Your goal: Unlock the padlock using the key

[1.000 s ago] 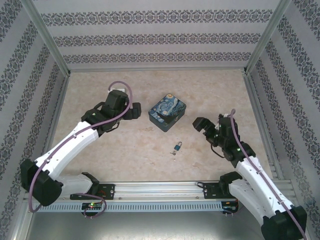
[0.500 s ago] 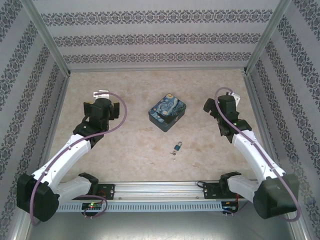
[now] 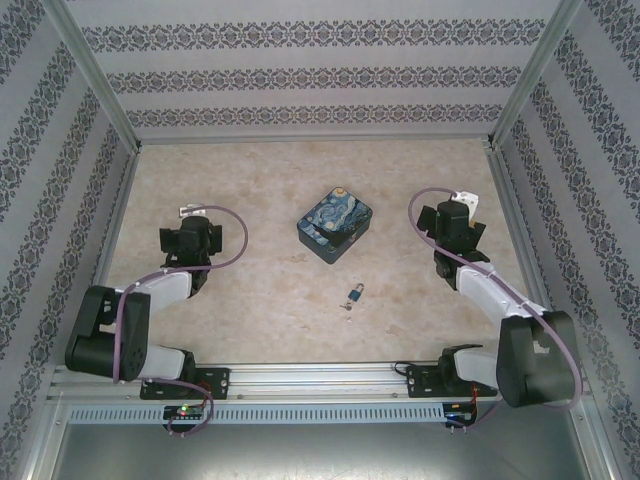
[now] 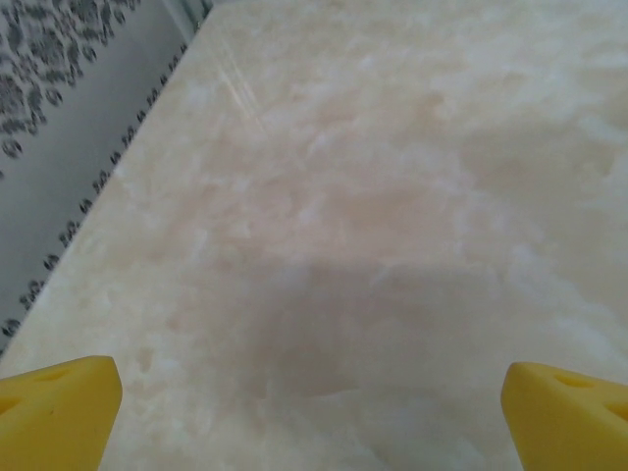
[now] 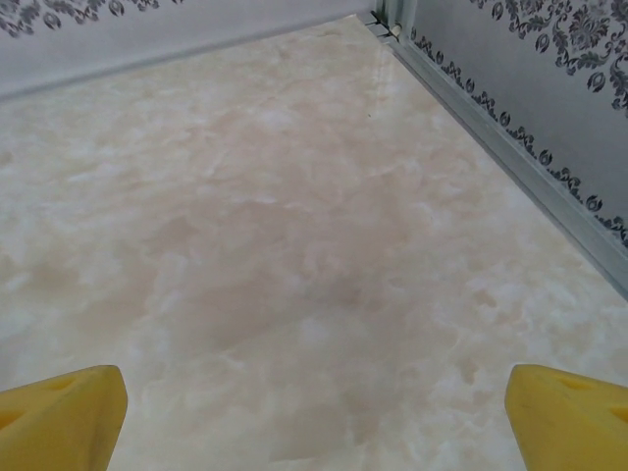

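One padlock (image 3: 355,293), teal, thin silvery shackle; one tiny key (image 3: 346,306) just beside it; one painted tin (image 3: 335,224); left gripper (image 4: 312,397) and right gripper (image 5: 314,402) both spread wide, empty

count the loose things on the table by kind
padlock: 1
key: 1
tin: 1
total: 3
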You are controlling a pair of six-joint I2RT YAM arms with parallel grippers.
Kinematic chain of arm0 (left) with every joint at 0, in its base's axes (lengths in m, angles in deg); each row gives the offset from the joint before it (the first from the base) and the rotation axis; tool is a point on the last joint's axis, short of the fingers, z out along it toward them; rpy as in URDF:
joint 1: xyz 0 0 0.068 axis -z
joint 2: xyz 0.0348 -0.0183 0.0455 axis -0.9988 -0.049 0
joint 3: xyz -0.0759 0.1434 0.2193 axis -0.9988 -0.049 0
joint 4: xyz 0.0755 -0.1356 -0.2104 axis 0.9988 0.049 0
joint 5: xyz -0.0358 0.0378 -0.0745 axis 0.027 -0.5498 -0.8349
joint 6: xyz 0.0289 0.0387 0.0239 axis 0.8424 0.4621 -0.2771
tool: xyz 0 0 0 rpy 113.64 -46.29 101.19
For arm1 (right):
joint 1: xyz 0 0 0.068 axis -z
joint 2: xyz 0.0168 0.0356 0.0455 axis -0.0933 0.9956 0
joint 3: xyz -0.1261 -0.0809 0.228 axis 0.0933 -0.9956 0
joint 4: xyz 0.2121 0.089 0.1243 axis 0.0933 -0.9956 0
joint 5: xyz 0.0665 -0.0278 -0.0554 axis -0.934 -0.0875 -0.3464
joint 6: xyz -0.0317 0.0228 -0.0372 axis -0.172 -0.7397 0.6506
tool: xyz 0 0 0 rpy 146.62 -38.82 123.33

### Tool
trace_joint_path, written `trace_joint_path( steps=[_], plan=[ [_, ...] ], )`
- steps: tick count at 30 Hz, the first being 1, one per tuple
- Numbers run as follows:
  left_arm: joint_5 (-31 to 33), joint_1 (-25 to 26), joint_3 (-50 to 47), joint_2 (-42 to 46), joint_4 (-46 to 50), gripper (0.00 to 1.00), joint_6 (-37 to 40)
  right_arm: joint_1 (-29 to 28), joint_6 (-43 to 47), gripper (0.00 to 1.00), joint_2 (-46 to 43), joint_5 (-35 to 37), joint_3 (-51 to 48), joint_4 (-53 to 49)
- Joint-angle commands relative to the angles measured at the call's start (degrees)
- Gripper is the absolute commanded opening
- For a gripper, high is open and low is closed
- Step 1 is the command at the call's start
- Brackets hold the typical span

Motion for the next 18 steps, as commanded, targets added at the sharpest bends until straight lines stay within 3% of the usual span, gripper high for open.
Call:
trace_joint_path(
  steps=[1, 4, 7, 9, 11, 12, 14, 15, 16, 18],
  plan=[
    [-3.3, -0.4, -2.3, -2.2, -15.3, 1.0, -2.5, 0.5, 6.2, 0.98, 2.7, 2.0, -1.2, 9.5],
    [-4.6, -0.6, -3.4, -5.3, -20.6, 1.0, -2.0, 0.6, 9.7, 0.98, 6.9, 2.3, -1.8, 14.6],
    [-7.3, -1.1, -2.5, -6.3, -19.7, 0.99, -1.5, 0.7, 12.0, 0.98, 11.1, 0.0, -4.3, 23.8],
    [-11.2, -2.5, -2.2, -6.6, -19.0, 1.0, -1.9, 0.7, 13.4, 0.98, 13.1, -3.1, -5.9, 29.7],
    [-17.2, -4.2, -3.1, -7.9, -21.0, 1.0, -1.8, 0.8, 14.5, 0.98, 12.1, -7.2, -6.4, 28.5],
    [-18.4, -4.7, -4.4, -10.0, -26.5, 0.99, -1.5, 1.0, 15.1, 0.98, 12.1, -9.6, -8.2, 32.6],
    [-19.6, -5.2, -3.1, -8.6, -20.9, 0.99, -2.0, 2.2, 14.9, 0.98, 12.3, -13.7, -12.4, 39.0],
    [-19.9, -5.3, -4.0, -9.8, -25.2, 0.99, -1.7, 2.2, 15.1, 0.98, 16.2, -13.9, -16.2, 50.7],
    [-20.0, -5.3, -3.6, -9.7, -23.6, 0.99, -1.8, 2.5, 15.1, 0.98, 17.8, -14.5, -16.8, 55.2],
    [-20.3, -5.5, -3.6, -9.7, -24.0, 0.99, -1.9, 3.7, 13.5, 0.98, 14.1, -16.1, -11.0, 38.6]
  ],
)
